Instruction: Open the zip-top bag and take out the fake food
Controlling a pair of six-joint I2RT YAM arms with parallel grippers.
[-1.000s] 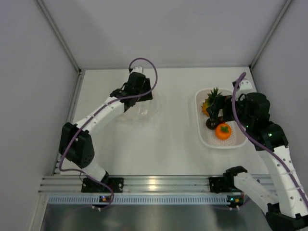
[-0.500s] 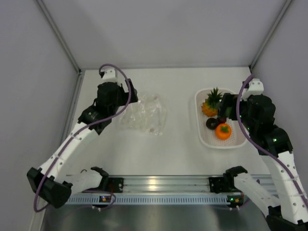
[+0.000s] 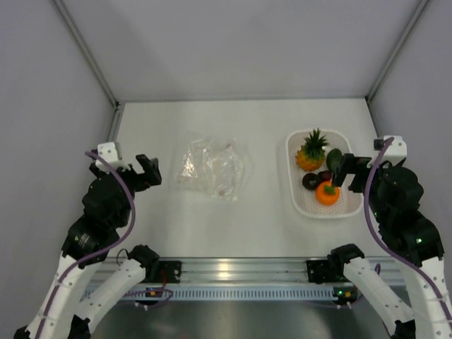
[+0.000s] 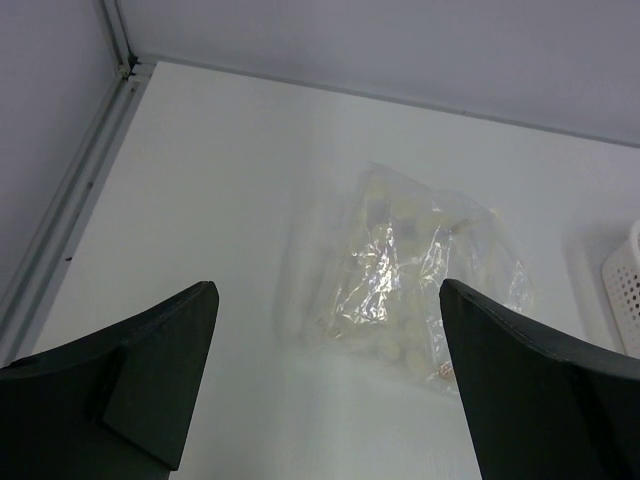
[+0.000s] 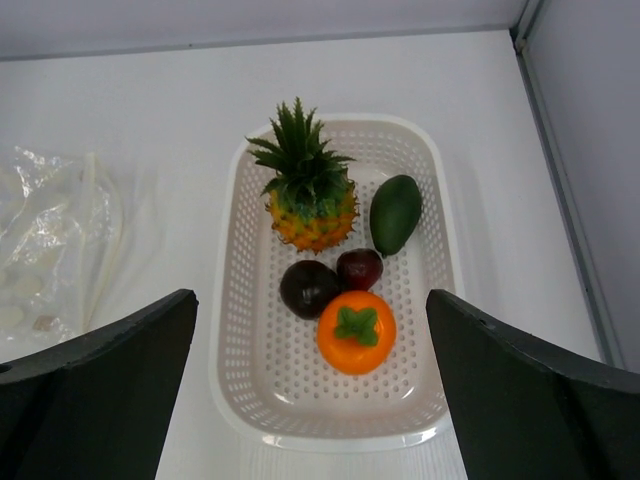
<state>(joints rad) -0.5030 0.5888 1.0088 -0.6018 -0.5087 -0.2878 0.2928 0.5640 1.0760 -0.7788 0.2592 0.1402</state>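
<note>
The zip-top bag lies crumpled and flat on the white table, left of centre, with small pale bits showing through it. In the left wrist view the bag is ahead of my open left gripper, apart from it. The fake food sits in the white basket: a pineapple, a green piece, two dark round pieces and an orange fruit. My right gripper hangs open above the basket's near end, holding nothing. From above, the left gripper is near the left wall and the right gripper is beside the basket.
Grey walls close the table on the left, right and back. A metal rail runs along the near edge between the arm bases. The bag's edge shows at the left of the right wrist view.
My left gripper has let go of the bag and pulled back to the near left; the bag now lies spread out. My right gripper has drawn back a little from the basket.
</note>
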